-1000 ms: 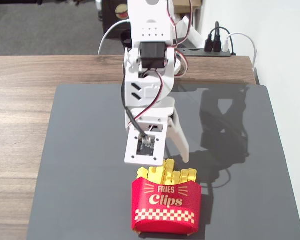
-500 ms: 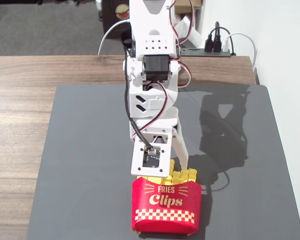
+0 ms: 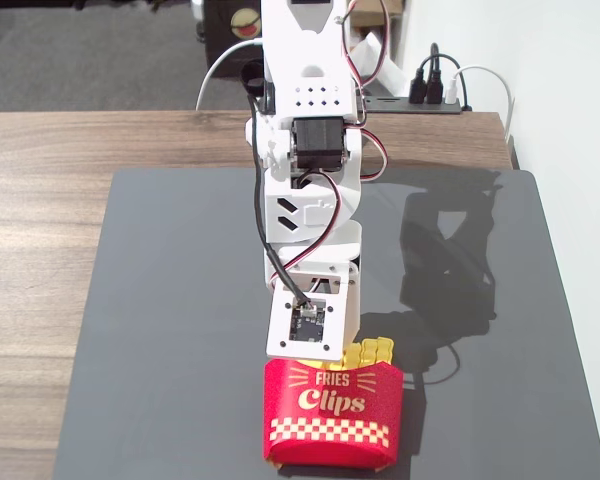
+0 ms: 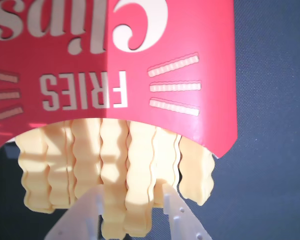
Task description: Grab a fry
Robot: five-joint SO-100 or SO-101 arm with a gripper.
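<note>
Your claw (image 4: 131, 200) spread open, fingers straddling fry (image 4: 135, 175) sticking from red carton (image 4: 140, 60); not clenched yet.

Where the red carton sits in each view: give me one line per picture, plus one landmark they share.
Fixed view: the red carton stands at bottom centre on the dark mat, just below the arm's wrist.
Wrist view: the red carton fills the top, its lettering upside down, with the gripper below it.
Shared landmark: the yellow fries sticking out of its mouth.
</note>
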